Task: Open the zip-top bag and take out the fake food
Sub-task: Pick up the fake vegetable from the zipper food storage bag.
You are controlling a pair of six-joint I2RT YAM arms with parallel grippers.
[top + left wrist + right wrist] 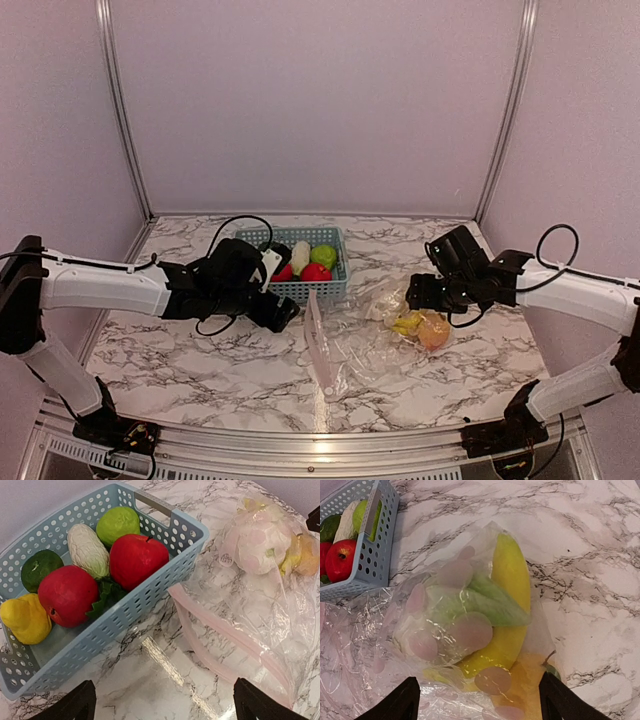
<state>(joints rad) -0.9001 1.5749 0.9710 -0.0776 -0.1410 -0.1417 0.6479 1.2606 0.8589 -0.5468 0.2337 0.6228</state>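
Both the left gripper [162, 707] and the right gripper [479, 705] are seen wide open and empty; with the fake food [512, 580] inside the zip-top bag [355, 645] between the right fingers [395, 702], only slippery film may be pinched.

White tubular left arm [100, 285], black joints, black wrist block; thin black cable [235, 222] looping at its twelve o'clock. Matching white-and-black right arm [580, 295], similar loop. Matte black wedge tips on left gripper [162, 707] and right gripper [480, 702].
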